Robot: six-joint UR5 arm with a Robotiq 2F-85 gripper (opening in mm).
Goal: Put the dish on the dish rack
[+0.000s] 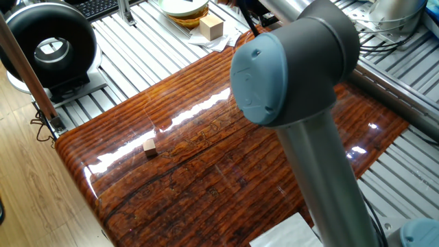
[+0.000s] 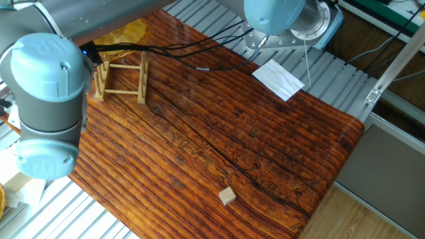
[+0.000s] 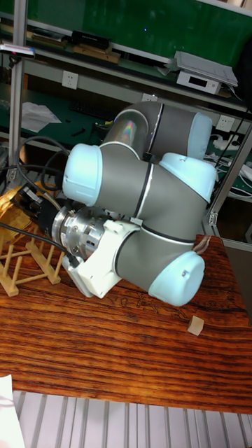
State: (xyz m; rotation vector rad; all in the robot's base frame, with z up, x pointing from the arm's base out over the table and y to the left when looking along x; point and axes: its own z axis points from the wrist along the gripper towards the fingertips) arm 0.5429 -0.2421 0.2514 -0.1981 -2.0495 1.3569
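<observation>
Although the arm (image 2: pixel 46 99) hides much of the far corner, we can place the main things. The table (image 2: pixel 219 133) of dark striped wood carries the dish rack (image 2: pixel 121 81) at that corner, standing on its base with the pegs up. The dish (image 2: pixel 126 32), golden and woven, shows just behind the rack, partly under the black cables (image 2: pixel 166 48); we cannot tell if it lies flat or is lifted. The tool (image 3: pixel 31 203) is near it in the tall view, but its fingers are hidden, so we cannot tell how far it is open or whether it holds the dish. We judge that the grasping, the lifting or the bringing of the dish to the rack is in hand. Next the dish must come over the pegs and go down between two rows. A small wooden block (image 2: pixel 228 196) lies well apart.
</observation>
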